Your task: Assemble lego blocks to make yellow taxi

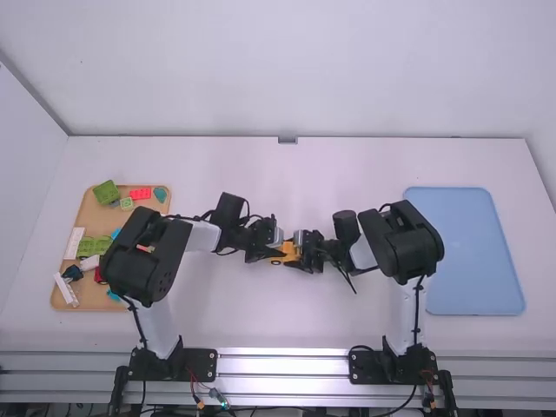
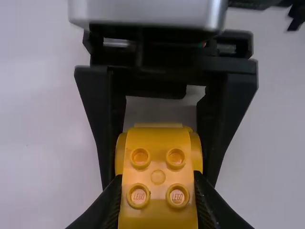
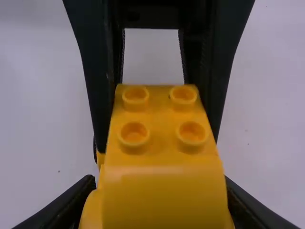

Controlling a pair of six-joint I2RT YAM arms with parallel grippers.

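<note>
Blocks (image 1: 94, 246) crowd tray (image 1: 89, 213) partly behind left arm (image 1: 143, 252).

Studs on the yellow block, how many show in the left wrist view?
4. Two studs are side by side on the yellow block, nearer the right arm; two are farther from it. More may be hidden past the bottom edge.

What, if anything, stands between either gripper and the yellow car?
Nothing visible does: the left gripper has its fingers against the sides of the yellow car, and the right gripper grips it from the opposite end.
</note>
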